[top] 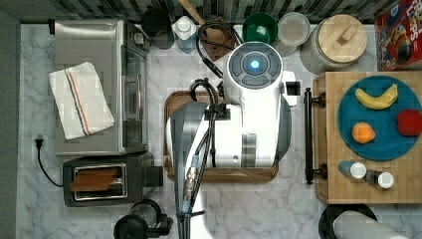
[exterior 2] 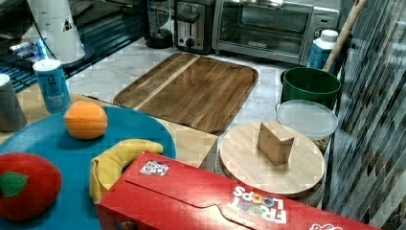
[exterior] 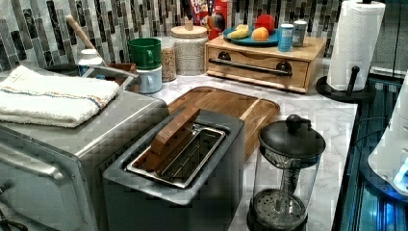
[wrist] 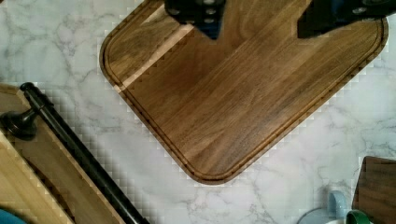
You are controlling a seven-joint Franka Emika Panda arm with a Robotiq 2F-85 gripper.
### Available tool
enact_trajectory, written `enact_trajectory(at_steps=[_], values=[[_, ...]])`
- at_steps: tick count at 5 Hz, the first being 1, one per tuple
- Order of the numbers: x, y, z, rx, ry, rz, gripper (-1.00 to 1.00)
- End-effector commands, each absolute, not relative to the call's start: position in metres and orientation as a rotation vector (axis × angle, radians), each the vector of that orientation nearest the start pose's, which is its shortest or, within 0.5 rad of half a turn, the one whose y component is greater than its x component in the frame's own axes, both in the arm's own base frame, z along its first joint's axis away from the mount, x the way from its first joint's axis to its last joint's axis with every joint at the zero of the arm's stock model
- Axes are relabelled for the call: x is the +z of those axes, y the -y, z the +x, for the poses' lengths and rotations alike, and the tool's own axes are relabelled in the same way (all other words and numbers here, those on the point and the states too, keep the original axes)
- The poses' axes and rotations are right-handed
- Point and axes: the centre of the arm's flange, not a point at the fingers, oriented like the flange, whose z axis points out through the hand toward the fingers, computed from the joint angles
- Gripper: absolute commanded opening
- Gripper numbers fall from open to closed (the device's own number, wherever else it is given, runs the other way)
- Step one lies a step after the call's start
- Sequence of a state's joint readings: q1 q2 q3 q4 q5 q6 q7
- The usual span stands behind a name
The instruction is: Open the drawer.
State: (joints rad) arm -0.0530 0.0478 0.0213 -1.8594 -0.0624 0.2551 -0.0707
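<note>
Your pincer (wrist: 257, 21) hangs released over the dark walnut tray (wrist: 243, 93), its two dark fingers (wrist: 201, 14) spread apart with bare wood showing between them and nothing held. In the top view the white arm (top: 249, 114) covers most of that tray, which lies in the middle of the marble counter (top: 298, 204).

The drawer (exterior: 257, 65) you are after sits well apart from the pincer. In the top view it is at the right, a light-wood box with its long black bar handle (top: 308, 135) running along the side that faces the tray, a strip of bare marble between the two. In the left view you see it at the far end of the counter, front flush with the box (shut, as far as the gap shows), handle across the front on two round posts. In the wrist view the same handle (wrist: 70, 140) runs slantwise past one rounded corner of the tray, near but not touching.

On top of the box rests a blue plate (top: 348, 129) with a banana (top: 377, 98), an orange (top: 363, 132) and a red fruit (top: 409, 122); two small shakers (top: 370, 174) stand beside the plate.

In the top view's left stand a toaster oven (top: 99, 84) with a folded towel (top: 79, 99) on it and a toaster (top: 107, 178) below it.
</note>
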Motion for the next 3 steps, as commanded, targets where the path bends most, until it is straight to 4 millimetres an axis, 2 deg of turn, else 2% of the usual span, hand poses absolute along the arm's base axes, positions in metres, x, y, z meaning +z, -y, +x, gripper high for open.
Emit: enact_trajectory(at_steps=[1, 2, 3], values=[[0.482, 0.024, 0.566, 0.091, -1.145, -3.013, 1.00], [0.475, 0.030, 0.564, 0.089, -1.062, -3.024, 1.00], [0.463, 0.047, 0.551, 0.086, -0.792, -3.113, 1.00]])
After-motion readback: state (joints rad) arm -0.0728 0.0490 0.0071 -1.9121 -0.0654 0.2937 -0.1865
